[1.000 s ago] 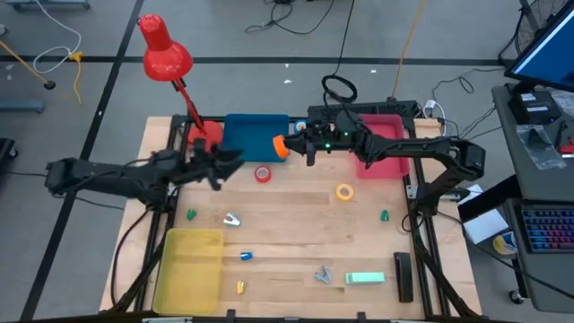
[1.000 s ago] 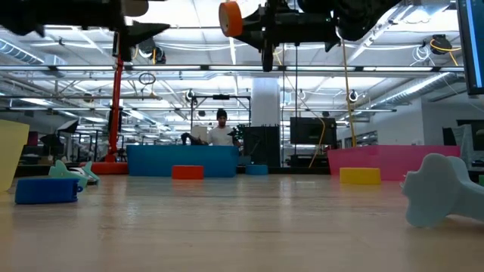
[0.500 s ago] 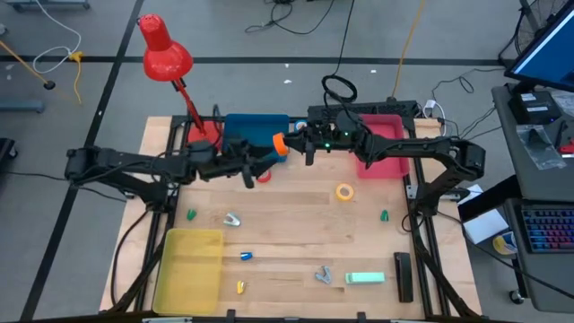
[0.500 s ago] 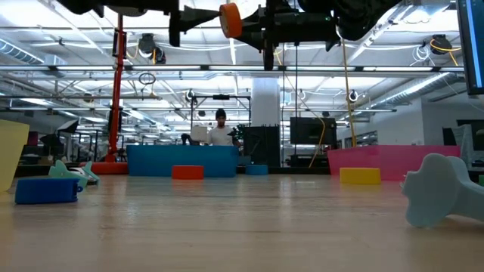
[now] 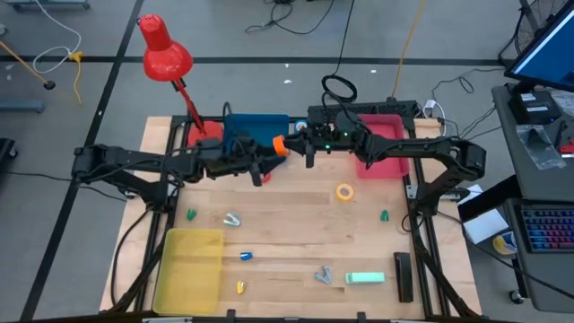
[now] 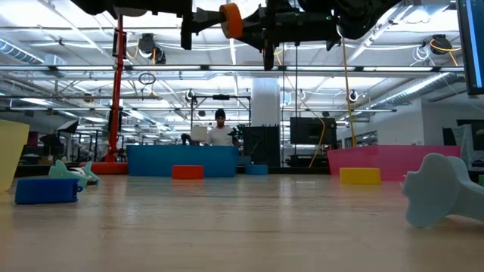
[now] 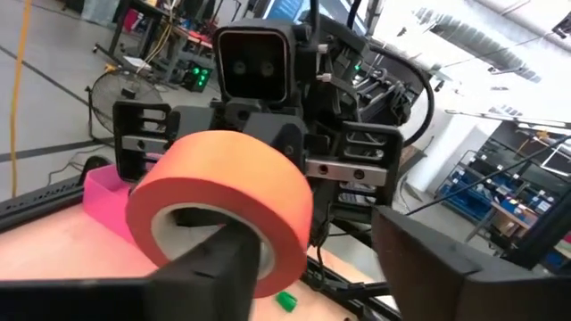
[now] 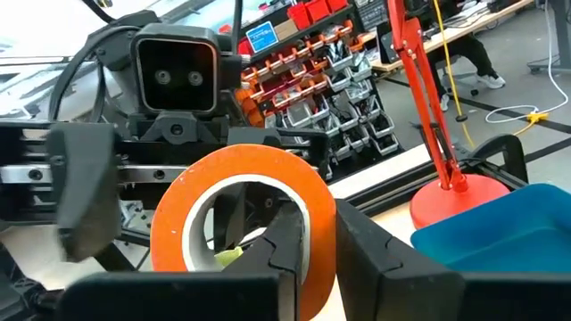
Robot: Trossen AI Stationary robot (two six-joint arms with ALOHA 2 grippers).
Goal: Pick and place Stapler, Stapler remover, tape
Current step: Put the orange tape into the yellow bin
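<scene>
Right jaws [image 8: 308, 259] pinching orange tape [image 8: 241, 223] | left jaws [image 7: 321, 259] spread around it | no readable writing

A grey concrete floor [image 5: 108, 36] crossed by dark lines is surrounding the light wooden table [image 5: 296, 229], with black cables [image 5: 296, 13] lying on it. Rows of bright ceiling strip lights [image 6: 83, 91] are glowing over a large open workshop. A white square pillar [image 6: 265, 102] is standing far back, and a person [image 6: 220, 130] is sitting there.
</scene>
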